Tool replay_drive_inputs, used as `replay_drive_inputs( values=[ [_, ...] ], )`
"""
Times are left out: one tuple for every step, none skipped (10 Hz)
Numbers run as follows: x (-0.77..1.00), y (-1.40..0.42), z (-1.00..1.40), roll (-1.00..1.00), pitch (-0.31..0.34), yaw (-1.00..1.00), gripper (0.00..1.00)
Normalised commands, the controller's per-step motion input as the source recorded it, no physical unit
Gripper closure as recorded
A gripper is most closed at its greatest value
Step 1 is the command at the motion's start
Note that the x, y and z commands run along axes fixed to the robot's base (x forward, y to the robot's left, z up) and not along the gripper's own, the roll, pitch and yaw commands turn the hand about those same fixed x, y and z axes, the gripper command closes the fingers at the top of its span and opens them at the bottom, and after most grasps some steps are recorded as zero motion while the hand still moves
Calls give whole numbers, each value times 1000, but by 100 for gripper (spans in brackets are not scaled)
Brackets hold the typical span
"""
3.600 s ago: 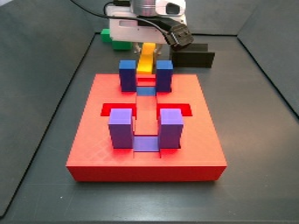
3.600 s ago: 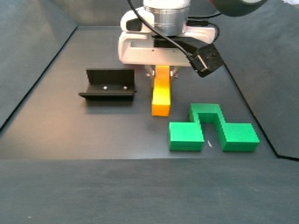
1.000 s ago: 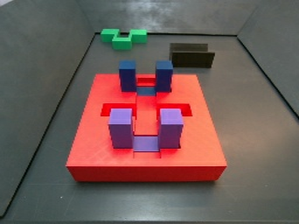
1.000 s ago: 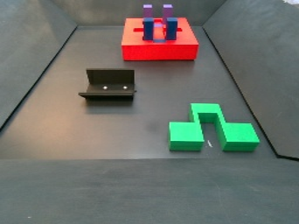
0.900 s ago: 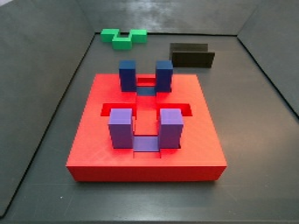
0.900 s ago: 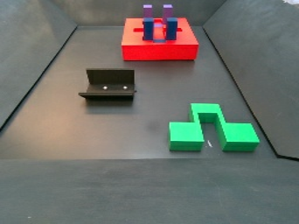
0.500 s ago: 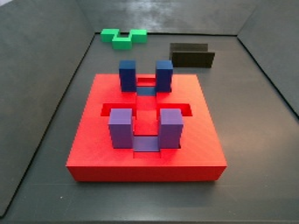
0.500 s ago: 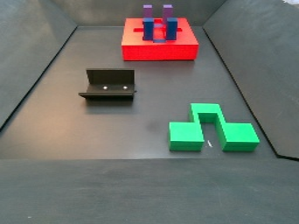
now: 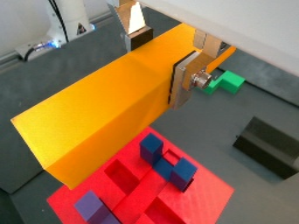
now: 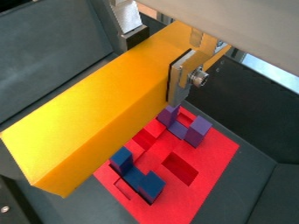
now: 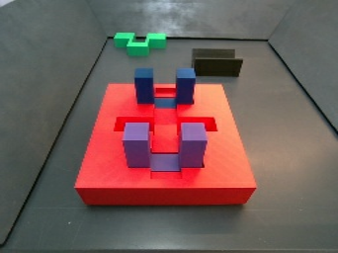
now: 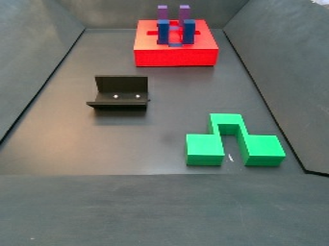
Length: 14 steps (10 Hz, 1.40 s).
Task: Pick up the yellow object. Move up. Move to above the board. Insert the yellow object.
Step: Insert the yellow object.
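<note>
My gripper is shut on the yellow object, a long yellow-orange bar held across the silver fingers. It also shows in the wrist view, where my gripper holds it high above the board. The board is a flat red block with slots and blue and purple posts, seen below the bar in a wrist view. In both side views the board stands alone; gripper and bar are above the frame, out of view.
The green blocks lie near one wall and show in a side view and a wrist view. The dark L-shaped fixture stands on the floor beside the board, also seen in a side view.
About 3.6 s ago the gripper held the bar low on the floor by the green blocks; since 1 s ago both side views show no gripper or bar, unchanged.
</note>
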Motion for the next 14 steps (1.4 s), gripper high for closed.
replay_drive_inputs(
  values=[
    [86, -134, -1000, 0, -107, 0, 100],
    [120, -120, -1000, 0, -99, 0, 100],
    [0, -83, -997, 33, -131, 20, 100],
    [49, -91, -991, 83, -106, 20, 100],
    [0, -169, -883, 149, -77, 40, 100],
    [-20, -191, -834, 173, -97, 31, 100],
    [0, -209, -834, 154, -83, 26, 100],
    [0, -231, -789, 169, -81, 60, 100],
    [0, -189, -689, 114, -77, 83, 100],
    [166, -60, -600, 0, 0, 0, 100],
    [103, -26, -569, 0, 0, 0, 100],
    [37, 0, -429, 0, 0, 0, 100],
    [71, 0, -297, 0, 0, 0, 100],
    [0, -29, -180, 17, 0, 0, 100]
  ],
)
